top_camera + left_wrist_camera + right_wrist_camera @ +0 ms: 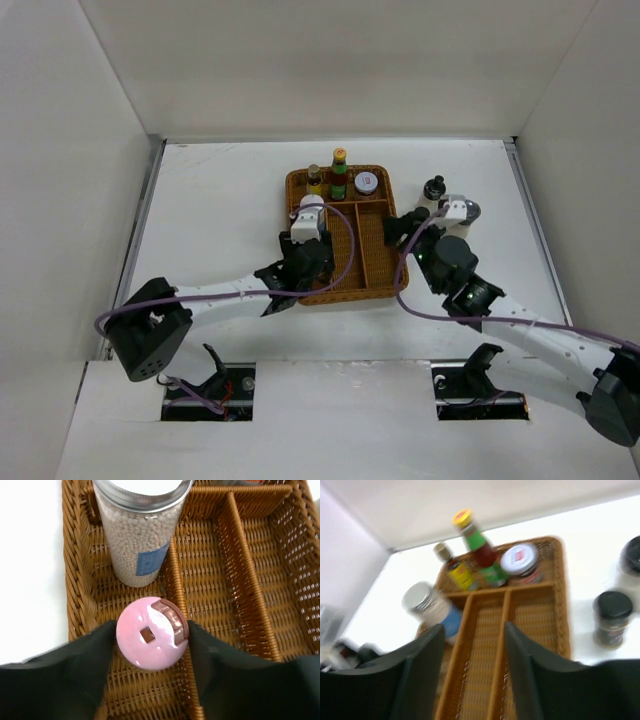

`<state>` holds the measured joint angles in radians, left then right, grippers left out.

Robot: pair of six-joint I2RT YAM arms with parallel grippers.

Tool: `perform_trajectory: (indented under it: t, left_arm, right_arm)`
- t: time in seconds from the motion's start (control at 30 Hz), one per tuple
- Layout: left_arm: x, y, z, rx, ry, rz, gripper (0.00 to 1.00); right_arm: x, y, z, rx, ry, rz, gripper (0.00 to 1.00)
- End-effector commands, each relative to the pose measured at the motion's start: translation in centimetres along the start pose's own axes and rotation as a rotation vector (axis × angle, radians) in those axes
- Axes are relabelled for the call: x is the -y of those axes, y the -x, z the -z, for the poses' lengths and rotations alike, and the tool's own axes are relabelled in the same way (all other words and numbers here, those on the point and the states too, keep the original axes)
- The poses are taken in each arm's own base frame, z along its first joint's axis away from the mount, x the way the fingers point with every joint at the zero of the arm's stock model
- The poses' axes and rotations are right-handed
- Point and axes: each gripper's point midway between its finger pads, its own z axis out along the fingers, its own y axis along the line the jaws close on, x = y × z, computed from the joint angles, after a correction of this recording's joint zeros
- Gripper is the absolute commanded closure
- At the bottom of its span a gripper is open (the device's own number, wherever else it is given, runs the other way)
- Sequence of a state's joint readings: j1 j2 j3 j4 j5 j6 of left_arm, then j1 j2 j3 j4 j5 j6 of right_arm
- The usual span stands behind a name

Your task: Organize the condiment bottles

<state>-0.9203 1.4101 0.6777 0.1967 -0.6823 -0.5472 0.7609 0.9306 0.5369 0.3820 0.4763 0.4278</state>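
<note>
My left gripper (306, 250) (152, 631) is in the left part of the brown wicker tray (370, 262), opening around the pink-lidded jar (142, 647), one finger on each side of its lid. The silver-lidded white jar (140, 535) (310, 207) stands just beyond it in the same compartment. The dark yellow-label bottle (314, 180) (458, 571), the orange-capped sauce bottle (339, 172) (481, 552) and a white-lidded jar (366, 183) (520, 562) stand in the tray's back compartment. My right gripper (402, 230) (474, 645) is open and empty at the tray's right side.
A black-capped bottle (434, 188) (611, 617) stands on the white table right of the tray, and another dark-lidded one (632, 560) is at the right wrist view's edge. White walls enclose the table (220, 200). The tray's middle and right compartments (250, 580) hold nothing.
</note>
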Motion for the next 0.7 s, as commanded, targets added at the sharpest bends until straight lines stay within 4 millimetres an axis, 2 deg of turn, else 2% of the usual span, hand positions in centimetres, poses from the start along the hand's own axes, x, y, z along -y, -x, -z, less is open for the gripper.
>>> perform_trajectory:
  t: [0.0,0.07,0.13,0.27,0.37,0.5,0.6,0.67]
  left_arm:
    - [0.7,0.6,0.3,0.037,-0.028,0.017,0.33]
    - [0.9,1.7,0.9,0.079,-0.051,0.026,0.17]
    - [1.1,3.5,1.9,0.135,-0.093,0.046,0.07]
    - [1.8,7.8,4.7,0.239,-0.191,0.086,0.02]
    - [1.6,10.8,6.6,0.32,-0.251,0.134,0.02]
    - [-0.7,13.4,7.9,0.444,-0.262,0.195,0.02]
    - [-2.7,13.4,8.3,0.489,-0.248,0.236,0.02]
    - [-3.3,13.2,8.5,0.502,-0.241,0.253,0.02]
  right_arm:
    - [2.5,2.0,-1.7,0.025,-0.157,0.047,0.32]
    - [5.0,2.5,-2.5,0.024,-0.259,0.091,0.18]
    - [7.4,3.4,-2.9,0.034,-0.352,0.112,0.11]
    - [13.1,6.1,-4.5,0.032,-0.526,0.169,0.05]
    - [16.3,6.4,-6.5,-0.03,-0.573,0.172,0.05]
    - [17.0,5.7,-9.8,-0.119,-0.54,0.185,0.06]
    - [17.6,5.2,-11.5,-0.189,-0.557,0.234,0.07]
    - [18.3,4.7,-12.4,-0.238,-0.574,0.253,0.07]
